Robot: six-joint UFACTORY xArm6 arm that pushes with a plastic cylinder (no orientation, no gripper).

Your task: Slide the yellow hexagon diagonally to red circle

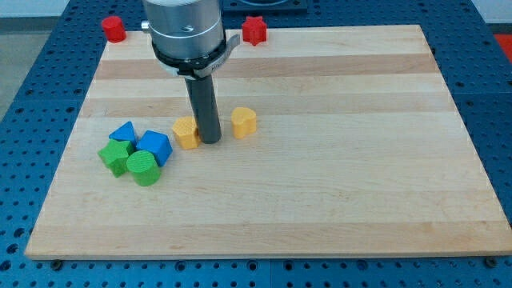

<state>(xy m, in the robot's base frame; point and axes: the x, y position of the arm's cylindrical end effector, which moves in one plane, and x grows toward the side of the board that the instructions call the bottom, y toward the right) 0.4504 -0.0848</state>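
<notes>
The yellow hexagon (244,122) sits a little left of the board's middle. The red circle (114,29) lies at the view's top left, at the board's far corner. My tip (210,142) rests on the board between two yellow blocks. It is right against the right side of the yellow hexagon (186,133), whose shape the rod partly hides. The tip is a short gap left of the yellow heart and slightly below it, not touching it.
A red star (254,30) sits at the board's top edge, right of the arm. A cluster lies left of the tip: blue triangle (122,131), blue cube (155,146), green star (116,156), green circle (144,169). The wooden board (336,184) lies on a blue perforated table.
</notes>
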